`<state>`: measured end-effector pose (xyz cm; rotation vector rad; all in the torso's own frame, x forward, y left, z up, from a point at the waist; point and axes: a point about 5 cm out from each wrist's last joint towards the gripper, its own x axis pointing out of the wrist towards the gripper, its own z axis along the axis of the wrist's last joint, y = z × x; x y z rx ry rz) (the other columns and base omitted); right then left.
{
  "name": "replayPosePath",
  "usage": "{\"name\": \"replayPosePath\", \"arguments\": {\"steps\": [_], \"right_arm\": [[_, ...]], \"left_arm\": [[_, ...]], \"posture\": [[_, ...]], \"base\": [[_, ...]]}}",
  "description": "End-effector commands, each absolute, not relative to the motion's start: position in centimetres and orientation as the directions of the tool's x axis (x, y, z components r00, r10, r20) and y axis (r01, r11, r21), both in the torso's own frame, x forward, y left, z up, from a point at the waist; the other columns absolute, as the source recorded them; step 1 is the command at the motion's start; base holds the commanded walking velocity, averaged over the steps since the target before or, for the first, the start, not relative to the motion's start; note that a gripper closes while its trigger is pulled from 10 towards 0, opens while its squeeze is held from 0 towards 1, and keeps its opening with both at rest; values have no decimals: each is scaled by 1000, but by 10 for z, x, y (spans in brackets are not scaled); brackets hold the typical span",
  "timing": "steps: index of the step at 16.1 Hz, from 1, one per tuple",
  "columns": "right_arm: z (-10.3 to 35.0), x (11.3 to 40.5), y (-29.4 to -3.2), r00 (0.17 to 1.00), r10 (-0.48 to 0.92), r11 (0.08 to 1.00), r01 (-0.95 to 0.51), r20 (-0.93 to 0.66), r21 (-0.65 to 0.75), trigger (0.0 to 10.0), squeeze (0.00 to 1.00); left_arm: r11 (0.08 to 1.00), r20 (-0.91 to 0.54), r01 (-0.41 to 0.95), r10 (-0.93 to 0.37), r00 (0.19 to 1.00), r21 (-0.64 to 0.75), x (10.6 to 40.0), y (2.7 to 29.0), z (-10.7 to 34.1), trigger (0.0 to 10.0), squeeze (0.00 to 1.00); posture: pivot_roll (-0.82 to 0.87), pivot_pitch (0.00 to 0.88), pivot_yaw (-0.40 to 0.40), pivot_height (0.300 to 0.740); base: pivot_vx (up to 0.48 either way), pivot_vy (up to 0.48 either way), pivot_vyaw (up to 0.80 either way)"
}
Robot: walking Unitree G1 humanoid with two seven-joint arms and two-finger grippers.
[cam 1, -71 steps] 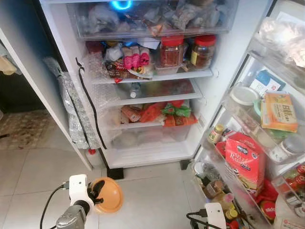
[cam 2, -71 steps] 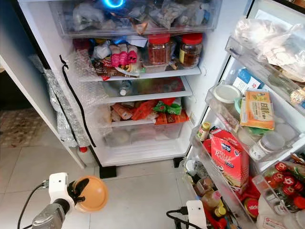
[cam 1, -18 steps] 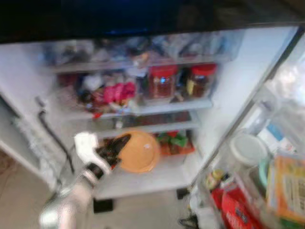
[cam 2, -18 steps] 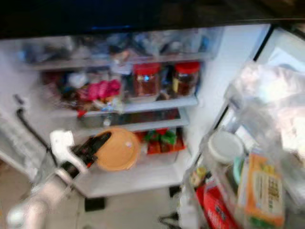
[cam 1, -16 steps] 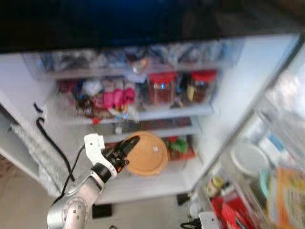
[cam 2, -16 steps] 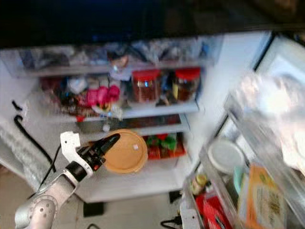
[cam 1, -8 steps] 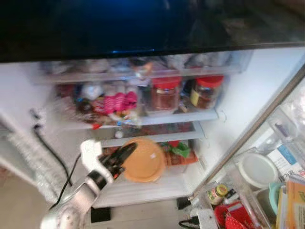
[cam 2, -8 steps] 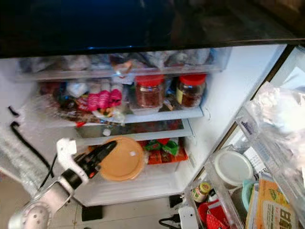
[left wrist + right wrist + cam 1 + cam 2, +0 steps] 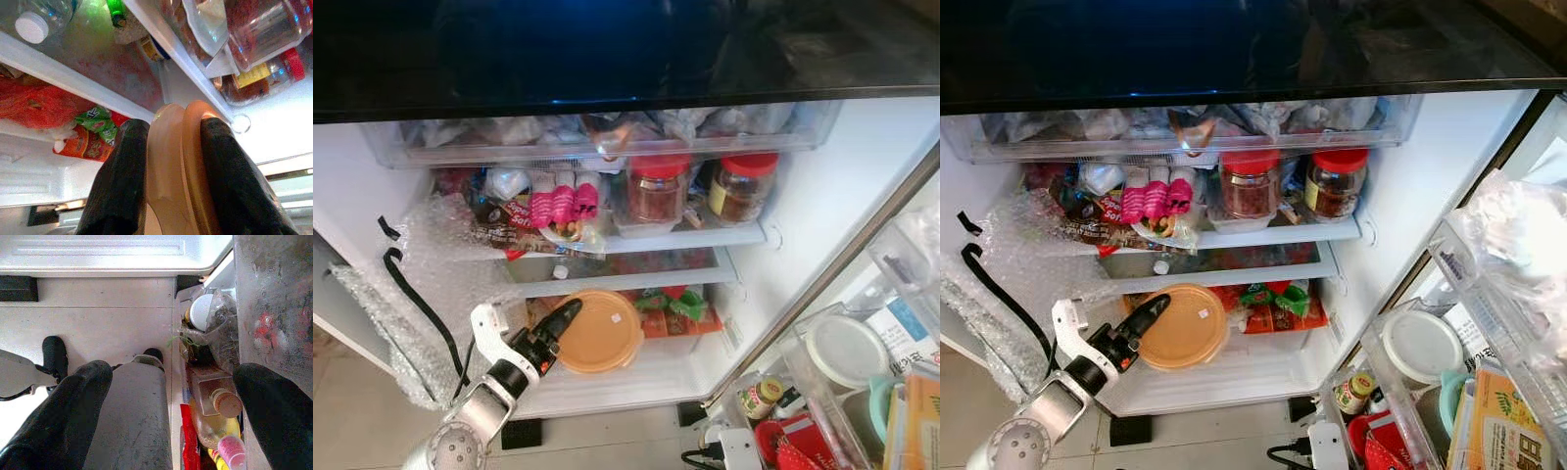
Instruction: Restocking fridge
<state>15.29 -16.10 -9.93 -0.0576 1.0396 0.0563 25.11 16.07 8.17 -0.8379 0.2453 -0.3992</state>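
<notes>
Open fridge [image 9: 783, 235], left gripper [image 9: 551, 333] clamping orange container [image 9: 600, 331]

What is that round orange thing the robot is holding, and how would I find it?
Look into the open fridge and go down past the shelf with two red-lidded jars. In front of the lower shelves, the left gripper is shut on a flat orange container. It is the only plain round orange thing; the packets behind it are red and green.

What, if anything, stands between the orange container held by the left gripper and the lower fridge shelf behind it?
The left gripper holds the orange container before the lower shelf. Red and green snack packets already lie there, crowding the space behind it.
</notes>
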Motion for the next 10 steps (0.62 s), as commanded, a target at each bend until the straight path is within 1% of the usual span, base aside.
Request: {"name": "replayPosePath", "arguments": {"steps": [1, 10], "right_arm": [[-104, 141, -166, 467, 0, 998, -61, -884, -32, 10000, 0], [-104, 141, -165, 467, -1, 998, -59, -884, -33, 10000, 0]], "left_arm": [[604, -56, 247, -437, 898, -757, 251, 161, 79, 10000, 0], [623, -41, 251, -415, 909, -741, 257, 162, 82, 10000, 0]], "posture": [[-86, 115, -46, 740], [-87, 117, -45, 740]], "base": [[0, 0, 0], [0, 0, 0]]}}
